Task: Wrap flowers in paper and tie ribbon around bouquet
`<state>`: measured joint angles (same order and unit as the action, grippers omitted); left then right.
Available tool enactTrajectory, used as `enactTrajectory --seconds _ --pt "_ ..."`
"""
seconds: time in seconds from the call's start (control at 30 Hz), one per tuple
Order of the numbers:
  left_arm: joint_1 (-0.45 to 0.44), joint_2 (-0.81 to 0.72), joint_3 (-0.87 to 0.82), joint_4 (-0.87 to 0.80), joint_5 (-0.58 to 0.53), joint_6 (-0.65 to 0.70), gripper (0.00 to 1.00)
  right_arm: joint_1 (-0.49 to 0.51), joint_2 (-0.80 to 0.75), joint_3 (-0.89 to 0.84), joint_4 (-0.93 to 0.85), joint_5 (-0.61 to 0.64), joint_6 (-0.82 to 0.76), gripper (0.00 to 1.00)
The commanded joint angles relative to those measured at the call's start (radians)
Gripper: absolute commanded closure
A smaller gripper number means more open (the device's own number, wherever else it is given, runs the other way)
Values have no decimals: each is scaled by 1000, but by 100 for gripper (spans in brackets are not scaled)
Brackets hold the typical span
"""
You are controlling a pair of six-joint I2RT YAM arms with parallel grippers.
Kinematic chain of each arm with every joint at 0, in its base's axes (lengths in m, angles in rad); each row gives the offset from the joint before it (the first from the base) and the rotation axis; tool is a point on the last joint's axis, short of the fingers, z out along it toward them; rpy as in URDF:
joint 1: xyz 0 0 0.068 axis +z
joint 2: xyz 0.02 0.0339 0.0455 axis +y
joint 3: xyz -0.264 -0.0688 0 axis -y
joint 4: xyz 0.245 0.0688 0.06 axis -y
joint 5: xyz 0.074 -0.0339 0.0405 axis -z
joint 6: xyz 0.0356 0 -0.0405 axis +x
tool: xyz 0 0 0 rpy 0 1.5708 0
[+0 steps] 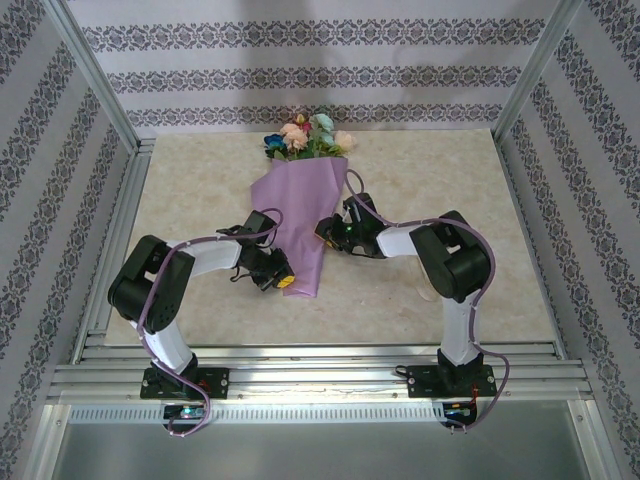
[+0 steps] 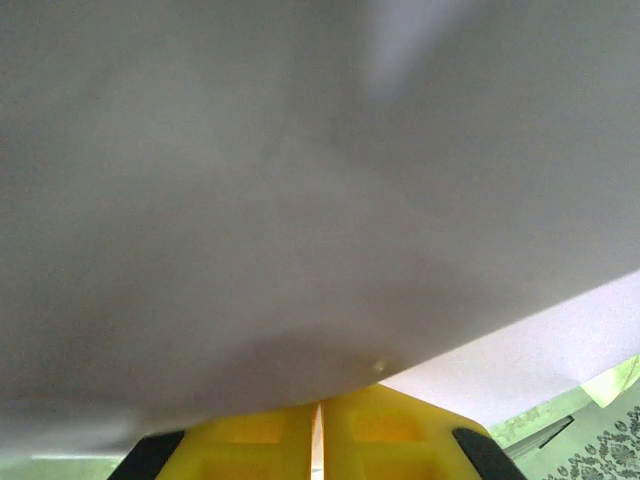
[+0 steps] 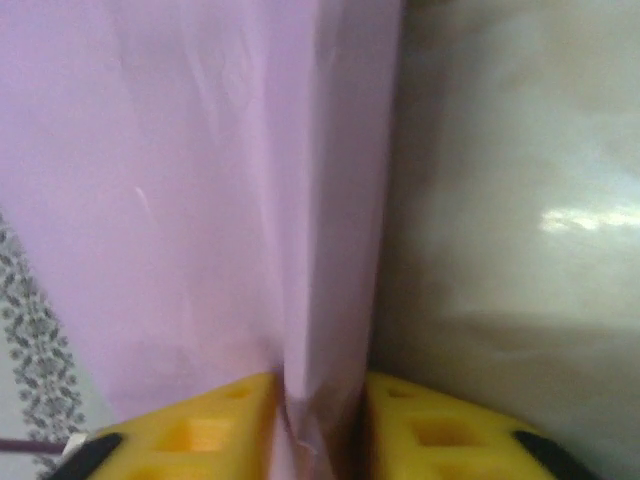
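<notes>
The right gripper was opening, its yellow fingers parting around a raised fold of the lilac paper along its right-hand edge. Over on the other side the left gripper sat closed almost tight against the sheet near the narrow end, though whether it had any paper nipped I couldn't tell. The bouquet lay flat in the middle of the pale table, the flowers spilling out of its wide end toward the far side.

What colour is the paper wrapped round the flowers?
The paper is lilac-purple, clearest in the top external view.
</notes>
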<state>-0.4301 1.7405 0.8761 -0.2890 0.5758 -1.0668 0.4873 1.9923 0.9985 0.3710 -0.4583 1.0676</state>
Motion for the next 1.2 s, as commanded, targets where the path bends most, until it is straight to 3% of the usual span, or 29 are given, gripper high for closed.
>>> enactTrajectory --seconds 0.0,0.07,0.13,0.27,0.43,0.57,0.7,0.77,0.8,0.87,0.93,1.17 --pt "-16 37 -60 -25 -97 -37 89 20 -59 -30 -84 -6 -24 49" --pt "-16 10 -74 -28 -101 -65 90 20 -92 -50 -120 6 -26 42" --pt "-17 -15 -101 -1 -91 -108 89 24 -119 -75 -131 11 -19 40" --pt "-16 -25 -135 43 -64 -175 89 51 -151 -124 -128 24 6 40" --pt "-17 -27 -147 35 -70 -184 89 75 -129 -148 -80 24 32 47" --pt "-17 -16 -150 24 -73 -175 89 85 -90 -126 -65 16 46 59" --pt "-17 -8 -150 25 -70 -170 89 94 -97 -123 -74 34 47 86" --pt "-16 -7 -152 27 -69 -171 89 98 -116 -124 -89 44 42 92" --pt "-17 -7 -152 30 -68 -171 89 99 -124 -123 -100 46 38 86" --pt "-17 -6 -156 34 -69 -172 89 103 -141 -122 -128 38 34 59" --pt "-16 -3 -157 36 -68 -173 89 110 -159 -135 -149 35 35 49" --pt "-16 4 -164 42 -69 -174 89 157 -183 -223 -124 30 70 60"
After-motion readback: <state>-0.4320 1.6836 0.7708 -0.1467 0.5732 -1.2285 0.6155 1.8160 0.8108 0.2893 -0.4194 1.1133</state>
